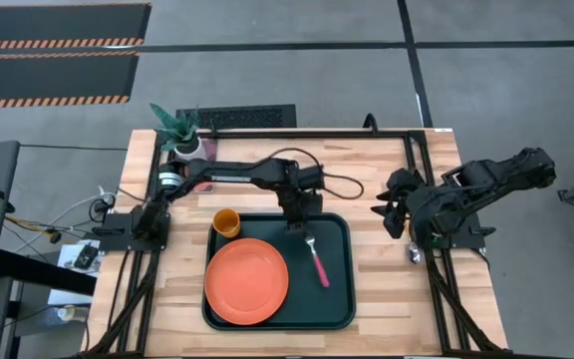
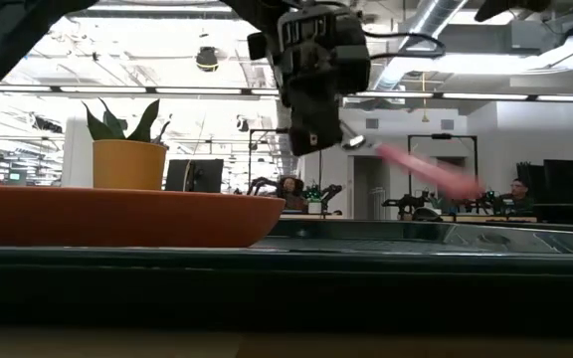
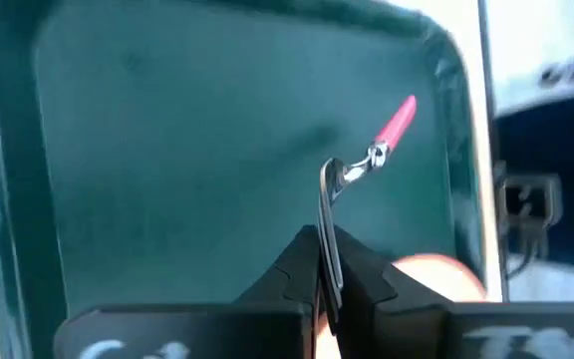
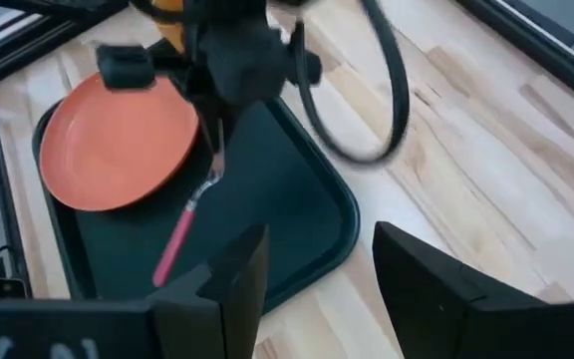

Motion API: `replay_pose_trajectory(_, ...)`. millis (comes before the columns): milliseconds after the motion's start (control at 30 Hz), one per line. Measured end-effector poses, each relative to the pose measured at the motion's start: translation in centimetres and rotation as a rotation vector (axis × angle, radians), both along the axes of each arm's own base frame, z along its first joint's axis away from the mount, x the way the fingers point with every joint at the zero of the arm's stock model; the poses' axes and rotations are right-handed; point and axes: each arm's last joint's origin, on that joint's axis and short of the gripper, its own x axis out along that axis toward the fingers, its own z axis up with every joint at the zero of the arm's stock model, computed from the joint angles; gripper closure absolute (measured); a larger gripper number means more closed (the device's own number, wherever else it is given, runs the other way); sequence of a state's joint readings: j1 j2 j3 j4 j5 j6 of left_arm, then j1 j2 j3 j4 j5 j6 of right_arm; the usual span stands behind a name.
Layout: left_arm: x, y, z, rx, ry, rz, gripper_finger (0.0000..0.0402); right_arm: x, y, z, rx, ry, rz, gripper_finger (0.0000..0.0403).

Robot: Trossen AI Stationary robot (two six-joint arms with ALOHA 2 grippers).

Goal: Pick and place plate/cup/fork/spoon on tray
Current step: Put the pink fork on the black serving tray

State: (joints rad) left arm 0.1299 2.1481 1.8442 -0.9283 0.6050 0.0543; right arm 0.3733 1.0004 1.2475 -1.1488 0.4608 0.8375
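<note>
The left hand point(image 1: 296, 225) hangs over the tray point(image 1: 339, 299), pinched tight on the tines of the fork point(image 1: 317, 258), whose pink handle slants down toward the tray floor, clear of it in the low view. The plate point(image 1: 246, 281) already lies on the tray, with the cup point(image 1: 226, 221) at its back corner. I'd say the fork is mid-placement: lower it, then let go. The right hand point(image 1: 388, 211) waits, fingers spread, over the table point(image 1: 387, 299). I see a spoon at the right side of the table, by the right arm.

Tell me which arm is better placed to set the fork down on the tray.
Left. The left gripper is shut on the fork by its tines, hanging over the tray beside the plate. The right gripper waits open off the tray's edge.
</note>
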Motion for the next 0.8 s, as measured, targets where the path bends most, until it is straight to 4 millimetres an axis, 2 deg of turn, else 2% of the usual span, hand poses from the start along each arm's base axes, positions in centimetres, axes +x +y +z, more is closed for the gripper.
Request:
replay_pose_trajectory(133, 0.7, -1.1, -0.9, 0.037, 0.030, -0.125, 0.0402, 0.1, 0.1, -0.4, 0.002, 0.019, 0.012, 0.0198)
replay_pose_trajectory(367, 1.0, -2.9, -1.2, 0.132, 0.027, -0.310, 0.0402, 0.1, 0.1, -1.2, -0.007, 0.050, 0.015, 0.0198)
replay_pose_trajectory(800, 1.4, -4.7, -1.2, 0.147, 0.022, -0.295, 0.0401, 0.1, 0.1, -1.2, -0.010, 0.048, 0.018, 0.0198)
